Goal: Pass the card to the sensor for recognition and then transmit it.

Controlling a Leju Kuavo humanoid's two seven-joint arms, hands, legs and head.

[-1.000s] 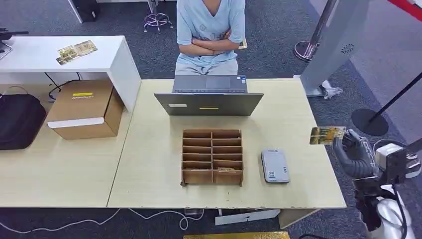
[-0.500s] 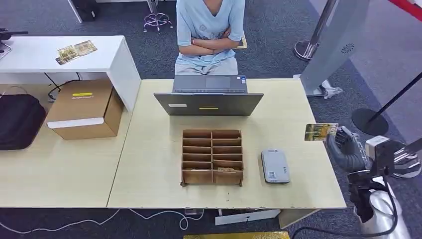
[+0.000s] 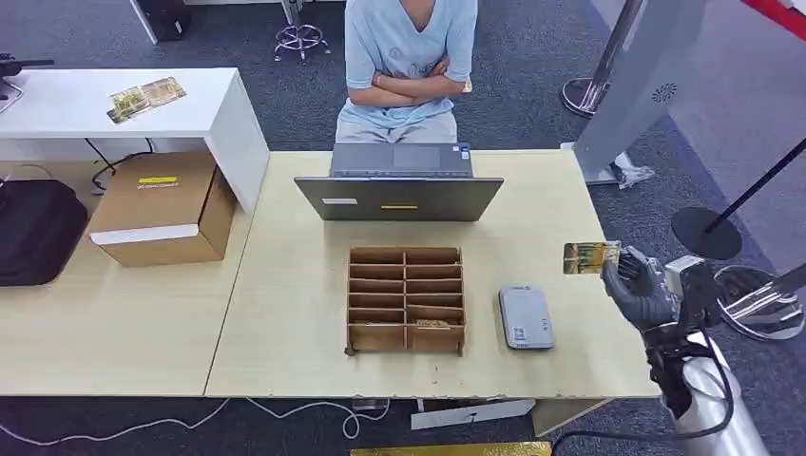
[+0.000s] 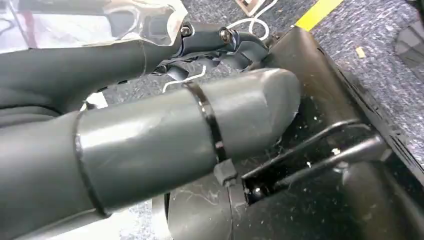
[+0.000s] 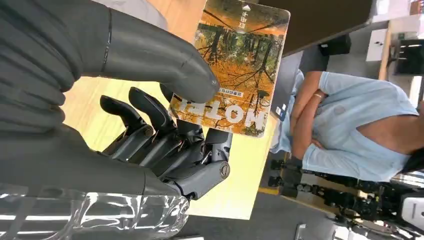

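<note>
Head view: my right hand [image 3: 642, 288] pinches the orange printed hotel card [image 3: 591, 257] over the table's right edge, near the grey flat sensor [image 3: 526, 318]; left fingers I cannot tell.

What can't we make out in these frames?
- Laptop screen: head view, lid's back faces the camera.
- Sensor label: head view, print too small.
- Left hand: left wrist view, fingers hidden behind its grey cover.
- Part of card's left side: right wrist view, covered by the right hand thumb.
- Person: head view, cut off by the top edge.
</note>
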